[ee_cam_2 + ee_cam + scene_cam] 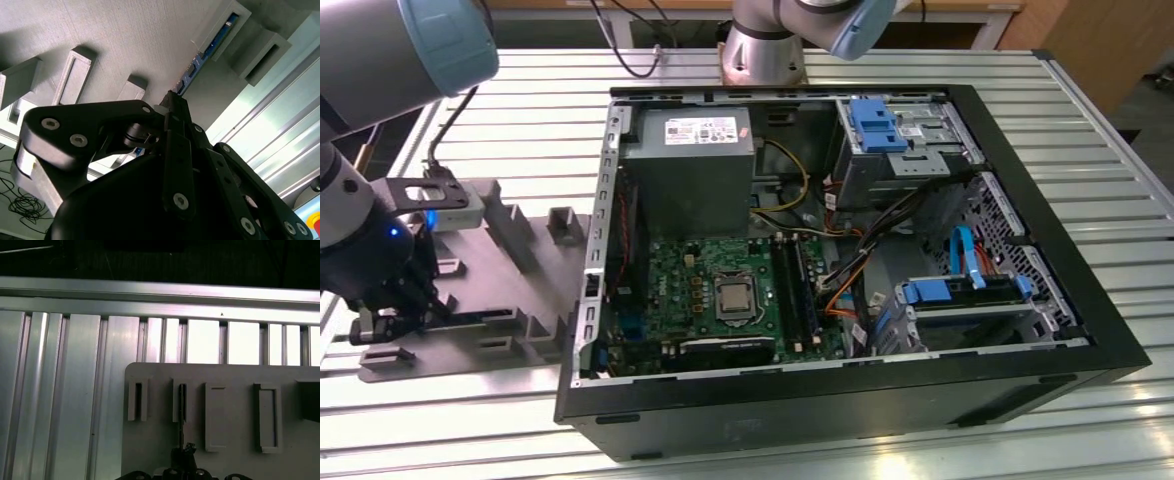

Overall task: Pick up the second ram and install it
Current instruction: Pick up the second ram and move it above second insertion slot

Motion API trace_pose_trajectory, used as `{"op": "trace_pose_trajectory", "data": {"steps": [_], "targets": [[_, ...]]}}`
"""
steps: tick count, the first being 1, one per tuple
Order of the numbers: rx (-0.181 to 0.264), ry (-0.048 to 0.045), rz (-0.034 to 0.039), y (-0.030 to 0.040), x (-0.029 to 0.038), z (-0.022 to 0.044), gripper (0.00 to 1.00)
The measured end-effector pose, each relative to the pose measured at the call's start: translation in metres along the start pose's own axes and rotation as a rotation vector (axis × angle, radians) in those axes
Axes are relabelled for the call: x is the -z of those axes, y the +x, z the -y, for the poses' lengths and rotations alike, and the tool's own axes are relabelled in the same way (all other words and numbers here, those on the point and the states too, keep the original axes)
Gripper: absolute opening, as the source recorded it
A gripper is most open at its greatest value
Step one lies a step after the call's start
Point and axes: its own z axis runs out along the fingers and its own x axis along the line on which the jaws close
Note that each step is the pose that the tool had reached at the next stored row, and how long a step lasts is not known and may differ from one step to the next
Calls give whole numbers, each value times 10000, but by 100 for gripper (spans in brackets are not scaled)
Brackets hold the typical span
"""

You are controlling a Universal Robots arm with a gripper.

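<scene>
Black gripper (pixel 173 101) of mine sits closest to the lens. Its jaws appear clamped on the near end of the second ram (pixel 202 56), a thin dark blue-green memory stick standing edge-up in the grey plastic tray (pixel 454 362) at the exterior view's left. Pick-up: gripped, not yet lifted. Rightward: open black computer case (pixel 854 385), green motherboard (pixel 674 290), long black slot rails (pixel 790 285). Install: outstanding.

Exterior view high, angled down over case (pixel 854 405) and tray (pixel 480 355), first wrist view straight down, second wrist view close past gripper (pixel 173 106), all sharing tray.
</scene>
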Motion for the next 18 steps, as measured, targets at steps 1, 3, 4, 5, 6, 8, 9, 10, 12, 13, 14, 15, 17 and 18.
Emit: {"op": "trace_pose_trajectory", "data": {"steps": [1, 3, 4, 5, 6, 8, 9, 10, 12, 13, 14, 15, 17, 18], "targets": [[0, 0, 0, 0, 0, 0, 11], [0, 0, 0, 0, 2, 0, 11], [0, 0, 0, 0, 2, 0, 11], [0, 0, 0, 0, 3, 0, 11], [0, -3, -2, 0, 9, -1, 11], [0, -2, -2, 0, 23, -1, 11], [0, 0, 0, -1, 34, -2, 11], [0, -1, -1, -1, 48, -2, 11], [0, 0, 0, -2, 79, -4, 11], [0, 0, 3, -2, 93, -4, 11], [0, 0, 6, -3, 108, -5, 11], [0, 1, 10, -3, 123, -6, 11], [0, 1, 13, -4, 157, -7, 11], [1, 3, 15, -4, 175, -8, 11]]}}
